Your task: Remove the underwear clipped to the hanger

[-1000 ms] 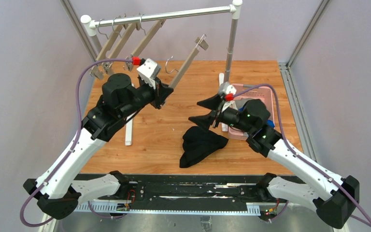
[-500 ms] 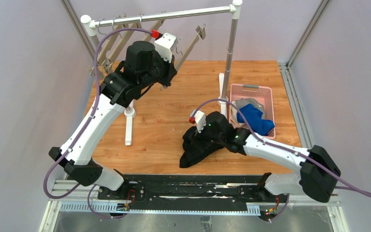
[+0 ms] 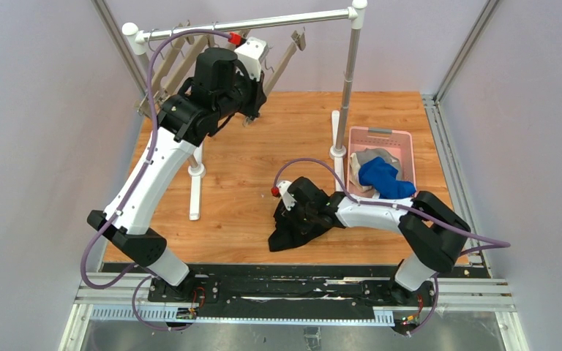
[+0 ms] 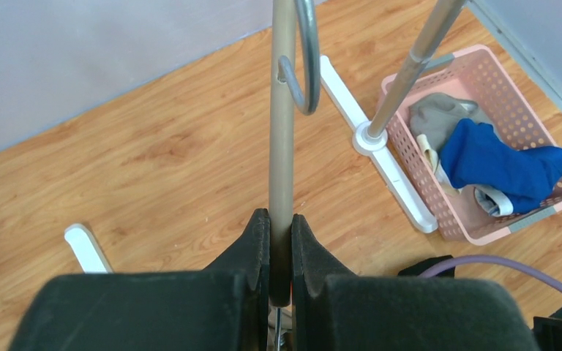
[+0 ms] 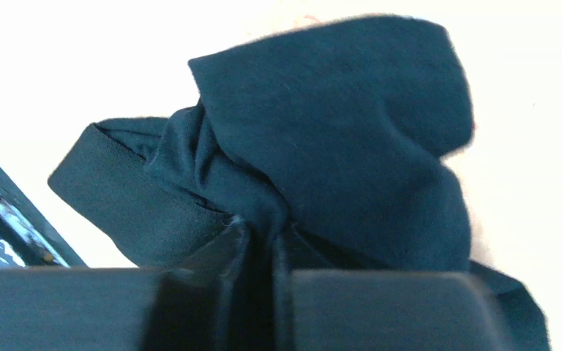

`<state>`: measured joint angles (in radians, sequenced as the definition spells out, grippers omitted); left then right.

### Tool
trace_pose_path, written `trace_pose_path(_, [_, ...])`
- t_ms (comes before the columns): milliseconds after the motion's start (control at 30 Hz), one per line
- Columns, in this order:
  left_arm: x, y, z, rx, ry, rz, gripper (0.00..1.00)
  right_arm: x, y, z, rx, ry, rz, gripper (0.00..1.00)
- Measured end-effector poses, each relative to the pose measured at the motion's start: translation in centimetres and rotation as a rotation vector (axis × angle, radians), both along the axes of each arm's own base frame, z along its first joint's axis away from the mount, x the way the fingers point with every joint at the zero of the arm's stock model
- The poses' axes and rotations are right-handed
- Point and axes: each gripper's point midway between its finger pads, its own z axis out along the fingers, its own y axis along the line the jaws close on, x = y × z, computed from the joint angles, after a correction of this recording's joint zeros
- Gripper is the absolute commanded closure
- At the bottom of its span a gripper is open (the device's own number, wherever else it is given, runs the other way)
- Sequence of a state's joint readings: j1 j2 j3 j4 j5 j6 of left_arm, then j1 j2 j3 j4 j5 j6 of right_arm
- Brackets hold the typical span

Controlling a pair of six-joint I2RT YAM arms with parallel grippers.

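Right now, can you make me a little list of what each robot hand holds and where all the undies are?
left gripper: shut on the bar of a hanger, up near the rail
right gripper: shut on the black briefs, low over the table
blue briefs: in the pink basket
grey briefs: in the pink basket, partly under the blue briefs
clipped on hangers: nothing that shows

lab test cell: alu frame (image 3: 462, 51), plain walls (image 3: 36, 110), wood tabletop (image 3: 241, 183).

The left arm (image 3: 154, 168) stretches high toward the upper left, left gripper (image 4: 281, 219) clamped on the hanger bar (image 4: 282, 131), while the right arm (image 3: 369, 213) lies low at lower centre, right gripper (image 5: 260, 230) pinching the black briefs (image 5: 336, 124).
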<state>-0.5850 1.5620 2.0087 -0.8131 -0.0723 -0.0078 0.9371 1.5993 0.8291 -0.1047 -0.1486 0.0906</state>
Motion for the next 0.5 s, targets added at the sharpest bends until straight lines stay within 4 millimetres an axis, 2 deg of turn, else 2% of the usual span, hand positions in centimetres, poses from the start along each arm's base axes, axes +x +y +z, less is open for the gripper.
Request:
trace_pose_path(133, [0.5,0.5,-0.4,0.002,0.013,0.013,1.0,0.2,0.2,0.0,-0.001,0.009,-0.029,0.99])
trace_pose_path(300, [0.6,1.1,1.1,-0.02,-0.015,0.028,1.0,0.6,-0.9,0.8,-0.034,-0.03,-0.075,0.99])
trace_pose_path(400, [0.5,1.2,2.2,-0.036,-0.035,0.031,1.0,1.6,-2.2,3.2,-0.04,-0.109,-0.128,0.99])
trace_pose_path(500, [0.5,1.5,3.1,-0.053,-0.052,0.036,1.0,3.0,-3.6,7.6,0.003,-0.241,-0.203,0.99])
